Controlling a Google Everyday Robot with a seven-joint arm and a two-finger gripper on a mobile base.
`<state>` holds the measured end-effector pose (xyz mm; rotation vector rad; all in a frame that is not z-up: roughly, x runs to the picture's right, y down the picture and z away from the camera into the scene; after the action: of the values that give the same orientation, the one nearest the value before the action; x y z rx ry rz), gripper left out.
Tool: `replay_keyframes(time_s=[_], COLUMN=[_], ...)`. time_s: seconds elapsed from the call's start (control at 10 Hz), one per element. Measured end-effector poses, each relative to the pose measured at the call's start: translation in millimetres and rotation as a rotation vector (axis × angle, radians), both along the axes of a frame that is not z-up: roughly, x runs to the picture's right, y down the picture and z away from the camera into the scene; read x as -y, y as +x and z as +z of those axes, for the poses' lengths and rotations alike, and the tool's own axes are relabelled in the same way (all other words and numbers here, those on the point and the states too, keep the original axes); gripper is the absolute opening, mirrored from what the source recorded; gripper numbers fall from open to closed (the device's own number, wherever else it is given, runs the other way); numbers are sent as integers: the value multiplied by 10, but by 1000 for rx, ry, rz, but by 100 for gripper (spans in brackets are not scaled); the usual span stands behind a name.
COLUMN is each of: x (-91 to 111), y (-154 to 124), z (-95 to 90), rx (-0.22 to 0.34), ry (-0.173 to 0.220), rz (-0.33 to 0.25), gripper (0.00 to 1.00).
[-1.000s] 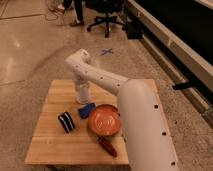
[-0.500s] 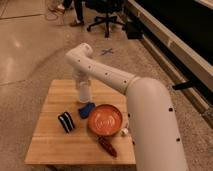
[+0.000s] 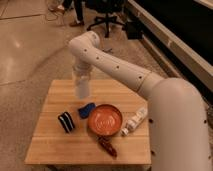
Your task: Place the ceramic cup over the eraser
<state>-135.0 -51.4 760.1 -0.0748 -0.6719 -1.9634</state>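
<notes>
My gripper (image 3: 81, 91) hangs from the white arm over the back left part of the wooden table (image 3: 50, 150). It is shut on the small white ceramic cup (image 3: 82, 89) and holds it well above the tabletop. The eraser (image 3: 66, 121), a black block with white stripes, lies on the table in front of the cup and slightly to its left, apart from it.
A blue lump (image 3: 86, 109) lies between the cup and the orange bowl (image 3: 105, 120). A white bottle (image 3: 135, 121) lies to the right of the bowl. A dark red object (image 3: 107, 146) lies near the front edge. An office chair stands on the floor behind.
The gripper has risen much higher above the tabletop with the cup in it. The eraser and the other objects have not moved.
</notes>
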Motion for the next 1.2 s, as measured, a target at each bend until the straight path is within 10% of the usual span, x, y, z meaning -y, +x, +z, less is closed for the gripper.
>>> replay_keyframes(time_s=[0.6, 1.2], x=[-445, -817], y=[-375, -685], z=[-781, -1097], rx=[146, 215], ry=[-33, -30], rz=[-123, -203], gripper=[0, 0])
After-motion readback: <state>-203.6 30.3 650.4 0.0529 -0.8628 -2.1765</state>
